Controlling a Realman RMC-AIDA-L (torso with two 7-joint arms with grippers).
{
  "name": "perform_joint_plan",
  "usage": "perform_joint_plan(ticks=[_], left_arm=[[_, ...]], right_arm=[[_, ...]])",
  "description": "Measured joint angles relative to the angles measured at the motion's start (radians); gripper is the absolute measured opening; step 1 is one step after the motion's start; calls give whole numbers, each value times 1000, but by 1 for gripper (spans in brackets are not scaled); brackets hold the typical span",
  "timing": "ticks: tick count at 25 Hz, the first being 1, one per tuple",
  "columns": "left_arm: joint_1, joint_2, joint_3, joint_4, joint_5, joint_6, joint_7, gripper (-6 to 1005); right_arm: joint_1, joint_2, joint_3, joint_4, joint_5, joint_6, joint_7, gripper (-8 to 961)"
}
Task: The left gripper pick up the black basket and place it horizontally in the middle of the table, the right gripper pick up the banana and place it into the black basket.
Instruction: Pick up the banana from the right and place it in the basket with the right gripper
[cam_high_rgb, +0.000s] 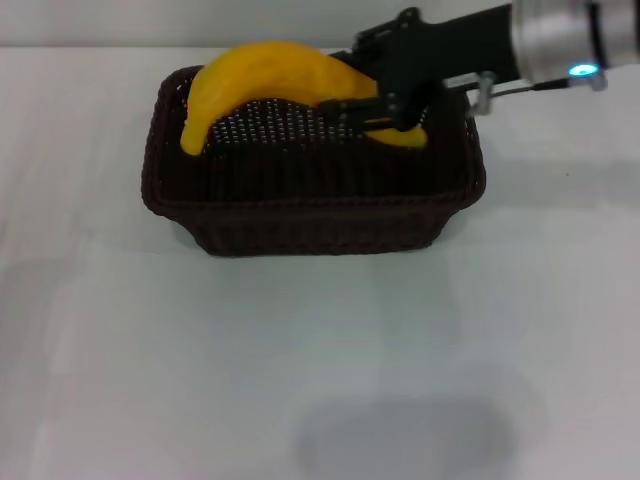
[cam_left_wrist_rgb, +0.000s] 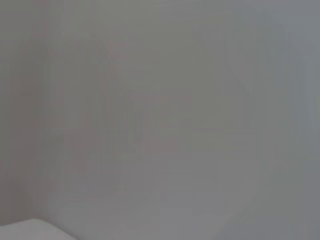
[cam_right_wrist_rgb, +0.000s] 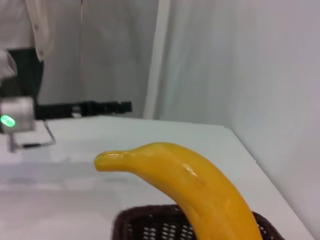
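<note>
The black basket (cam_high_rgb: 310, 200) stands lengthwise across the middle-back of the white table (cam_high_rgb: 300, 350). My right gripper (cam_high_rgb: 385, 115) reaches in from the right and is shut on the banana (cam_high_rgb: 260, 70) near its right end. The banana hangs arched over the basket's opening, its ends at about rim height. The right wrist view shows the banana (cam_right_wrist_rgb: 200, 185) close up above the basket's rim (cam_right_wrist_rgb: 145, 222). My left gripper (cam_right_wrist_rgb: 92, 107) shows only far off in the right wrist view, above the table. The left wrist view shows only a blank grey surface.
A person in white (cam_right_wrist_rgb: 30, 45) stands behind the left arm in the right wrist view. White curtains (cam_right_wrist_rgb: 225, 60) hang behind the table. A faint shadow (cam_high_rgb: 400, 435) lies on the table's near part.
</note>
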Motion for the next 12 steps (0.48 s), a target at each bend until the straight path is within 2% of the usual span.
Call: perform_joint_plan(ticks=[3, 6, 11, 12], left_arm=[[3, 0, 0, 0, 0, -1, 0, 748], [4, 0, -1, 0, 0, -1, 0, 747], [5, 0, -1, 0, 0, -1, 0, 746], [5, 0, -1, 0, 0, -1, 0, 745]], right_arm=[[12, 0, -101, 21, 0, -129, 1, 537], [-1, 0, -129, 12, 1, -178, 3, 585], [-84, -2, -5, -7, 131, -169, -3, 699], [-144, -3, 73, 7, 268, -148, -29, 721]])
